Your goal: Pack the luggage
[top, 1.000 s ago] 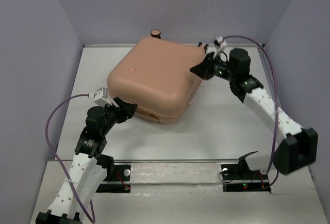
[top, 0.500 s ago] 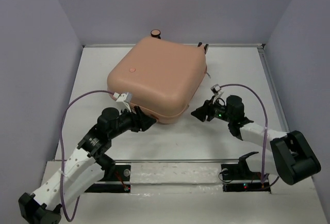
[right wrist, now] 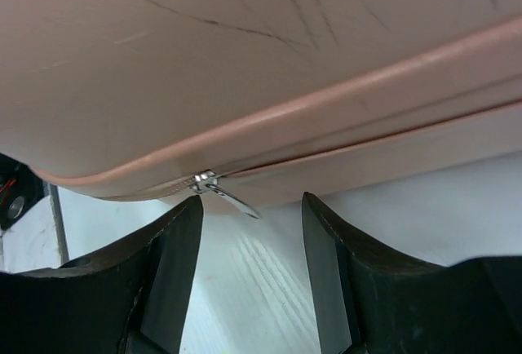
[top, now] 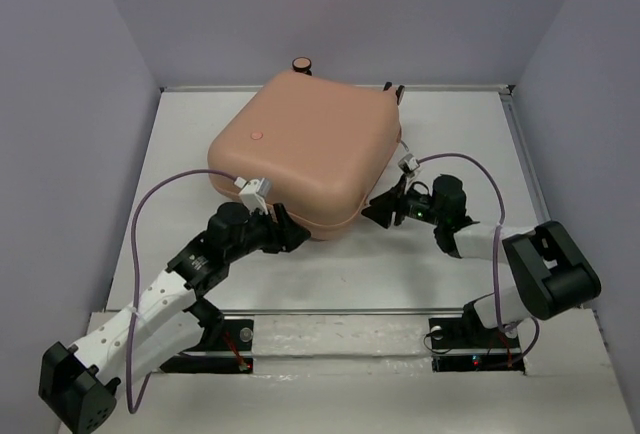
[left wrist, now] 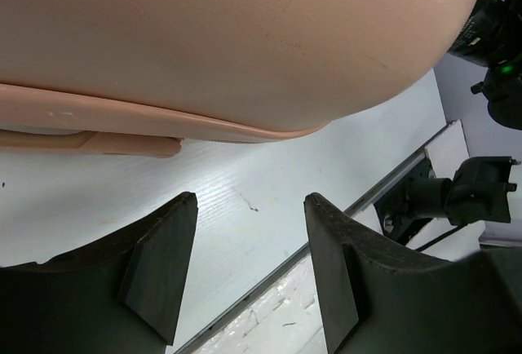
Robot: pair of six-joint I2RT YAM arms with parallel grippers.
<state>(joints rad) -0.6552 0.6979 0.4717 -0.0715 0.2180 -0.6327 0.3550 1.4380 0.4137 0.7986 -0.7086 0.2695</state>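
**Now, zipper pull [right wrist: 229,196] dead ahead of the right gripper [right wrist: 251,207]**

Starting at the left: left gripper [top: 293,239] low over the table [top: 450,144], fingers [left wrist: 159,264] apart and holding nothing, aimed toward 3 o'clock at the near rim of the luggage [top: 300,144]. Through its wrist view, only bare table between those fingers, with the shell's seam lip just beyond.

Moving to the middle: luggage lying flat and shut, turned like a diamond, with one caster wheel [top: 300,63] poking out at 12 o'clock.

Ending at the right: right gripper likewise spread and empty, sitting at 4 o'clock of the shell and pointing toward 10 o'clock into the seam. Just past its fingertips, hanging from that seam, the metal pull, tab drooping toward 4 o'clock and untouched.

Judging from this: clearly the nearer arm for the zip, the right one. Probably only a short advance needed to bracket the tab before closing on it.
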